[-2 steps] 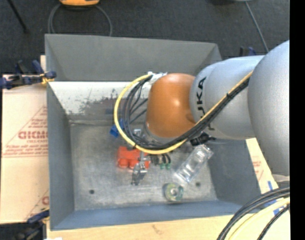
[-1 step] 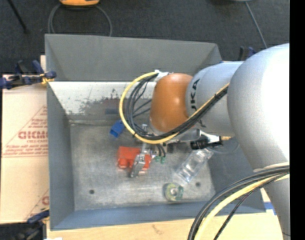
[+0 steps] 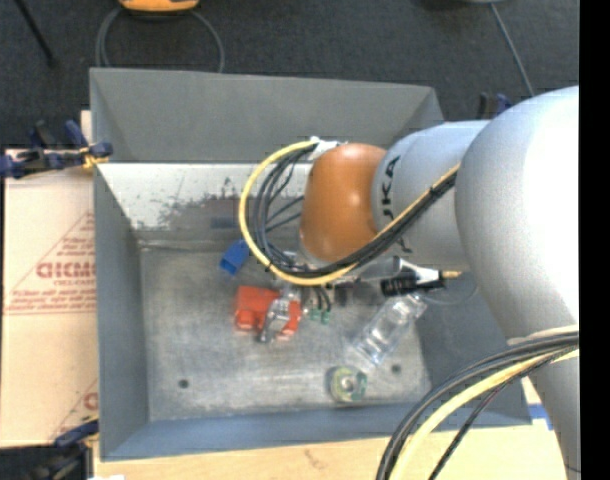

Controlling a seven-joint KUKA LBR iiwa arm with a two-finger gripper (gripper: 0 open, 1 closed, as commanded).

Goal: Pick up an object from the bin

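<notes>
My gripper (image 3: 279,319) hangs under the arm's orange cover, low over the middle of the bin. It sits right against an orange-red blocky thing (image 3: 251,307) on the bin floor, on that thing's right side. A small blue piece (image 3: 233,258) lies just up and left of it, near the back wall. A small green bit (image 3: 318,315) shows to the gripper's right.
A clear plastic bottle (image 3: 383,334) lies slanted at the right of the bin floor. A small round greenish thing (image 3: 345,384) rests near the front wall. The arm and its cables cover the bin's upper right.
</notes>
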